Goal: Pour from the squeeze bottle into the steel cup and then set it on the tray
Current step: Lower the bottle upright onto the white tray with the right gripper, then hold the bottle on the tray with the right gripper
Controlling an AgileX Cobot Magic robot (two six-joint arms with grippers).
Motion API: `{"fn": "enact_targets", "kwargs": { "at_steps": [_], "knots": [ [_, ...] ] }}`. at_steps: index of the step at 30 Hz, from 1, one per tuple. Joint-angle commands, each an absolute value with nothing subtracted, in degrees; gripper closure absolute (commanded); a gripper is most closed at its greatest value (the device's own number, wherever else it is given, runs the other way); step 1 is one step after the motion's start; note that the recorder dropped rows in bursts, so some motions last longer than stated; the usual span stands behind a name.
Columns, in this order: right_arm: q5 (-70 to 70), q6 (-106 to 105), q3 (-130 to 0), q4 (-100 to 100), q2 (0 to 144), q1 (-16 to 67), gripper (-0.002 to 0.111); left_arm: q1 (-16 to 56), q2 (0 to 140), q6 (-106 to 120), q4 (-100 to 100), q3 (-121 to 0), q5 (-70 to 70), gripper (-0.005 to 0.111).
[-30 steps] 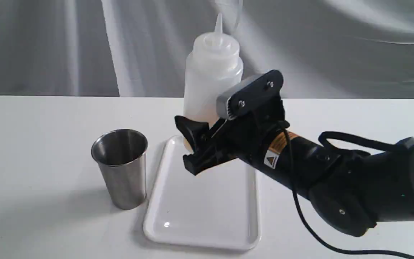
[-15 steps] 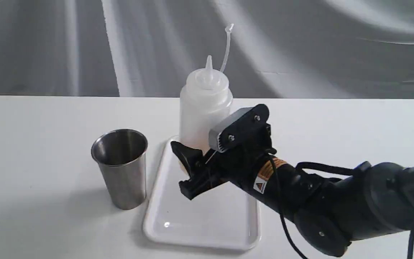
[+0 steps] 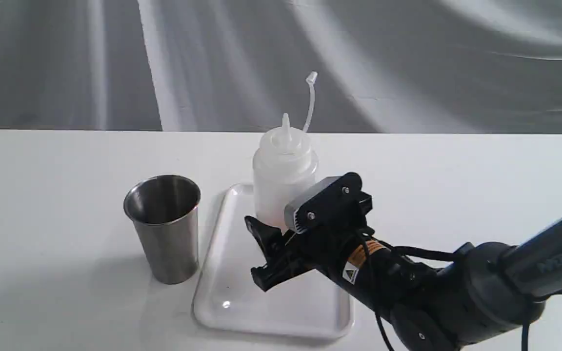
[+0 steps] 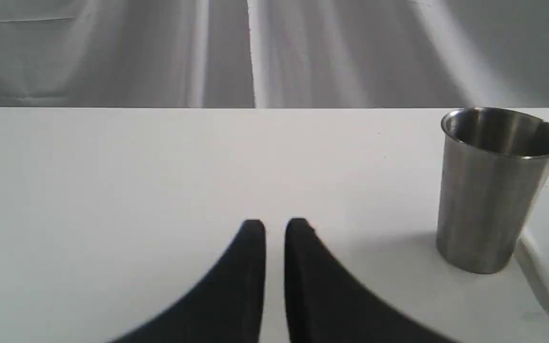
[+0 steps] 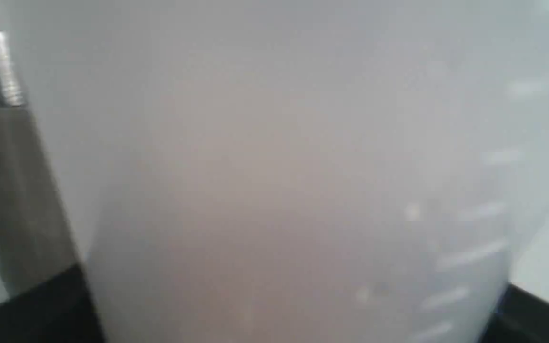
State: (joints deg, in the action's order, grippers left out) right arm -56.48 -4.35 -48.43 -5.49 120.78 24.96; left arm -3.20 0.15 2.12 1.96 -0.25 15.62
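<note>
Broadly, a white table (image 3: 42, 195) carries a white tray (image 3: 222, 292). Upright over the tray's far end is the squeeze bottle (image 3: 281, 180), its base hidden, so I cannot tell whether it touches the tray. The steel cup (image 3: 164, 229) stands just left of the tray. The right gripper (image 3: 283, 226) clamps the bottle's lower body; the left gripper (image 4: 276, 226) is nearly closed on nothing.

Just a plain white tabletop (image 3: 42, 195) with a wrinkly grey cloth backdrop (image 3: 408, 63) hanging behind it, pale streaks across it.
</note>
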Motion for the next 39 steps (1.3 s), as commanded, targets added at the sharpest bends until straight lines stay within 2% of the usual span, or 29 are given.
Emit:
{"fn": "enact_targets", "kwargs": {
  "at_steps": [1,16,39],
  "knots": [
    [-60.57,-4.71,-48.48,-4.09,121.48,24.51,0.108,-3.07,0.0,1.96,1.95,0.0,15.21,0.098],
    [-66.92,-4.71,-48.48,-3.32,126.35,24.51,0.108,-3.07,0.0,1.96,1.95,0.0,15.21,0.098],
    [-67.21,-5.95,-48.79,-2.98,128.4,24.51,0.108,-3.07,0.0,1.96,1.95,0.0,15.21,0.098]
  ]
}}
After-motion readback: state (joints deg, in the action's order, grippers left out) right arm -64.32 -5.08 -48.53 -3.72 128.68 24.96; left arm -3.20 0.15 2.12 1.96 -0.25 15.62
